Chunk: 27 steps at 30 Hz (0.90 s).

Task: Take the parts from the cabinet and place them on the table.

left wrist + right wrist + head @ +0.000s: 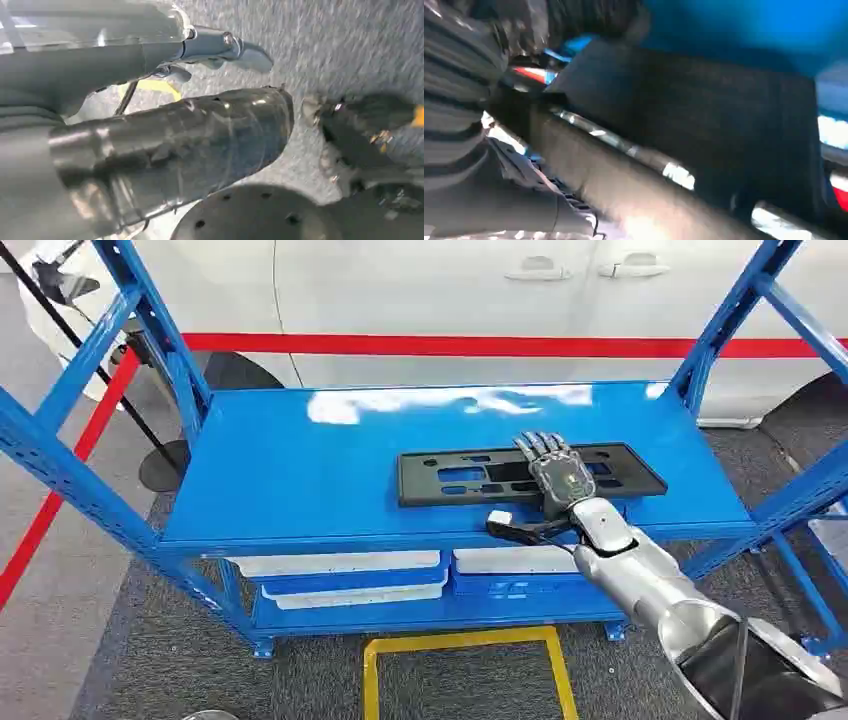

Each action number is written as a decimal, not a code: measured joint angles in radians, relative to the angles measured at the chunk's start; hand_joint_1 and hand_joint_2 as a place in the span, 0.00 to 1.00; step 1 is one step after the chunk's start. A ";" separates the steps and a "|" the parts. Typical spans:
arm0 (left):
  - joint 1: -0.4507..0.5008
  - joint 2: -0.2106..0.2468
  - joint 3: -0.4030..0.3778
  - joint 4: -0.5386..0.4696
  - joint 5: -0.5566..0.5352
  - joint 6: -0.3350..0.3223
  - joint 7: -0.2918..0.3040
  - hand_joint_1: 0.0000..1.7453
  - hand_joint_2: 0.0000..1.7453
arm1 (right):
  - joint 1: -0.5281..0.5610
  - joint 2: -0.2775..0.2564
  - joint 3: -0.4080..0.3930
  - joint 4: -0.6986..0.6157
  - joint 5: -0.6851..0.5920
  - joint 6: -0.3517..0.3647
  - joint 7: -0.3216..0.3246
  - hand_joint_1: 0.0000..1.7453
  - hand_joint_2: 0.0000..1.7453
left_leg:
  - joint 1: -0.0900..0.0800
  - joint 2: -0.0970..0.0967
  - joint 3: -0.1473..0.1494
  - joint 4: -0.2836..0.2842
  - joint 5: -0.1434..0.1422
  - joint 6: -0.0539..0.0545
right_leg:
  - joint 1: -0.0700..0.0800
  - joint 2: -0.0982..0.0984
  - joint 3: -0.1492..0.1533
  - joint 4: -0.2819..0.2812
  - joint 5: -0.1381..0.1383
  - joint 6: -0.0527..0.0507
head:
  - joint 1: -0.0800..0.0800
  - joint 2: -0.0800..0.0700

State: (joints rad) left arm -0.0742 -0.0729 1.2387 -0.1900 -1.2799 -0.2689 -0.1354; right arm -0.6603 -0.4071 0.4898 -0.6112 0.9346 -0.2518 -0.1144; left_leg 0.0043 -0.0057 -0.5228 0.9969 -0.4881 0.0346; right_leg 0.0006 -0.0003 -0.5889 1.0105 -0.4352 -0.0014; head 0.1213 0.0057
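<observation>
head view looks down; right wrist view close on the black part (530,475).

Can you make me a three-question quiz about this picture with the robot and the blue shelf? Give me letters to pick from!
1. Where does the black flat part lie?
A. on the blue shelf's top
B. on the grey floor
C. inside the yellow square

2. What colour is the stripe on the white car behind the shelf?
A. green
B. red
C. purple

3. What is the right hand doing?
A. hanging beside the robot
B. holding a cup
C. resting on the black part

Answers: 1 A, the part lies flat on the blue shelf. 2 B, a red stripe runs along the car. 3 C, the hand lies on top of the part with its fingers stretched over it.
</observation>
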 joint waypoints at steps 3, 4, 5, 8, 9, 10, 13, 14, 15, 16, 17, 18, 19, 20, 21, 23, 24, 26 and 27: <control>0.000 0.002 0.001 0.000 0.002 0.001 -0.002 0.00 0.00 | 0.005 0.008 0.000 0.015 -0.004 -0.003 -0.001 0.99 1.00 | 0.001 0.000 0.000 -0.002 0.000 0.000 | 0.001 0.000 -0.001 0.003 -0.002 -0.003 | 0.000 0.000; 0.001 0.002 0.002 0.000 0.003 0.001 -0.003 0.00 0.00 | 0.007 0.010 0.000 0.019 -0.005 -0.005 -0.003 1.00 1.00 | 0.001 0.000 0.000 -0.002 0.000 -0.001 | 0.002 0.000 -0.001 0.004 -0.003 -0.005 | 0.000 0.000; 0.002 0.002 0.002 0.000 0.003 0.001 -0.004 0.00 0.00 | 0.010 0.011 0.000 0.023 -0.005 -0.005 -0.004 1.00 1.00 | 0.002 0.000 0.000 -0.002 0.000 -0.005 | 0.003 0.000 -0.001 0.005 -0.003 -0.005 | 0.000 0.000; 0.004 0.002 0.008 0.000 0.014 -0.003 -0.012 0.00 1.00 | 0.015 0.014 0.000 0.034 -0.006 -0.007 -0.011 1.00 1.00 | 0.004 0.000 0.001 -0.002 -0.001 -0.014 | 0.004 0.000 -0.001 0.005 -0.004 -0.006 | 0.000 0.000; 0.004 0.002 0.011 0.000 0.016 -0.005 -0.016 0.00 1.00 | 0.017 0.015 0.000 0.037 -0.006 -0.007 -0.012 1.00 1.00 | 0.004 0.000 0.001 -0.003 -0.001 -0.014 | 0.003 0.000 0.000 0.005 -0.004 -0.006 | 0.000 0.000; 0.004 0.002 0.015 0.000 0.021 -0.007 -0.019 0.00 1.00 | 0.020 0.016 0.000 0.040 -0.007 -0.007 -0.014 1.00 1.00 | 0.004 0.000 0.001 -0.003 0.000 -0.014 | 0.003 0.000 0.000 0.006 -0.004 -0.006 | 0.000 0.000; 0.008 0.003 0.021 0.000 0.025 -0.014 -0.035 0.00 1.00 | 0.024 0.017 -0.005 0.043 -0.007 -0.007 -0.022 1.00 1.00 | 0.004 0.000 0.003 -0.002 0.000 -0.015 | 0.003 0.000 0.000 0.006 -0.004 -0.006 | 0.000 0.000; 0.008 0.003 0.023 0.000 0.027 -0.016 -0.040 0.00 1.00 | 0.026 0.017 -0.009 0.043 -0.008 -0.007 -0.026 1.00 1.00 | 0.004 0.000 0.003 -0.002 0.000 -0.015 | 0.003 0.000 0.001 0.006 -0.004 -0.006 | 0.000 0.000; 0.008 0.003 0.025 0.000 0.031 -0.017 -0.042 0.00 1.00 | 0.027 0.016 -0.013 0.043 -0.008 -0.006 -0.028 1.00 1.00 | 0.004 0.000 0.004 -0.002 0.000 -0.015 | 0.003 0.000 0.001 0.005 -0.004 -0.006 | 0.000 0.000; 0.008 0.003 0.026 0.000 0.032 -0.018 -0.044 0.00 1.00 | 0.029 0.016 -0.015 0.043 -0.008 -0.006 -0.029 1.00 1.00 | 0.004 0.000 0.004 -0.002 0.000 -0.015 | 0.003 0.000 0.001 0.005 -0.004 -0.006 | 0.000 0.000; 0.009 0.003 0.027 0.000 0.033 -0.019 -0.045 0.00 1.00 | 0.030 0.016 -0.018 0.042 -0.008 -0.006 -0.029 1.00 1.00 | 0.004 0.000 0.004 -0.002 0.000 -0.015 | 0.003 0.000 0.001 0.005 -0.004 -0.006 | 0.000 0.000; 0.009 0.003 0.028 0.000 0.034 -0.019 -0.046 0.00 0.00 | 0.030 0.016 -0.020 0.042 -0.008 -0.006 -0.029 1.00 1.00 | 0.004 0.000 0.004 -0.002 0.000 -0.015 | 0.003 0.000 0.001 0.005 -0.004 -0.006 | 0.000 0.000; 0.010 0.003 0.031 0.000 0.035 -0.019 -0.048 0.00 0.00 | 0.030 0.016 -0.021 0.042 -0.008 -0.006 -0.029 1.00 1.00 | 0.003 0.000 0.004 -0.002 0.000 -0.015 | 0.003 0.000 0.001 0.005 -0.004 -0.006 | 0.000 0.000; 0.010 0.003 0.033 0.000 0.036 -0.019 -0.051 0.00 0.00 | 0.031 0.016 -0.022 0.042 -0.008 -0.006 -0.030 1.00 1.00 | 0.003 0.000 0.004 -0.002 -0.001 -0.016 | 0.003 0.000 0.001 0.005 -0.004 -0.006 | 0.000 0.000; 0.010 0.003 0.035 0.000 0.039 -0.019 -0.053 0.00 0.00 | 0.033 0.015 -0.022 0.041 -0.008 -0.006 -0.030 1.00 1.00 | 0.003 0.000 0.004 -0.002 -0.001 -0.015 | 0.003 0.000 0.001 0.005 -0.004 -0.006 | 0.000 0.000; 0.010 0.003 0.036 0.000 0.039 -0.019 -0.054 0.00 0.00 | 0.033 0.015 -0.023 0.041 -0.008 -0.006 -0.030 1.00 1.00 | 0.003 0.000 0.004 -0.002 -0.001 -0.015 | 0.003 0.000 0.002 0.005 -0.004 -0.006 | 0.000 0.000; 0.010 0.003 0.036 0.000 0.039 -0.019 -0.054 0.00 0.00 | 0.033 0.015 -0.023 0.041 -0.008 -0.006 -0.030 1.00 1.00 | 0.003 0.000 0.004 -0.002 -0.001 -0.015 | 0.003 0.000 0.002 0.005 -0.004 -0.006 | 0.000 0.000; 0.010 0.003 0.036 0.000 0.039 -0.020 -0.054 0.00 0.00 | 0.034 0.015 -0.023 0.040 -0.008 -0.006 -0.030 1.00 1.00 | 0.003 0.000 0.004 -0.002 -0.001 -0.015 | 0.003 0.000 0.002 0.005 -0.004 -0.006 | 0.000 0.000; 0.010 0.003 0.036 0.000 0.039 -0.020 -0.054 0.00 0.00 | 0.034 0.015 -0.023 0.040 -0.008 -0.006 -0.031 1.00 1.00 | 0.003 0.000 0.004 -0.002 -0.001 -0.015 | 0.003 0.000 0.002 0.005 -0.004 -0.006 | 0.000 0.000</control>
State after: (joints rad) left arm -0.0644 -0.0694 1.2749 -0.1900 -1.2413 -0.2888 -0.1892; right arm -0.6263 -0.3925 0.4673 -0.5711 0.9262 -0.2575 -0.1450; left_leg 0.0071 -0.0054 -0.5192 0.9949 -0.4888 0.0193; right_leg 0.0033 -0.0005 -0.5873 1.0153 -0.4389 -0.0075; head 0.1217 0.0057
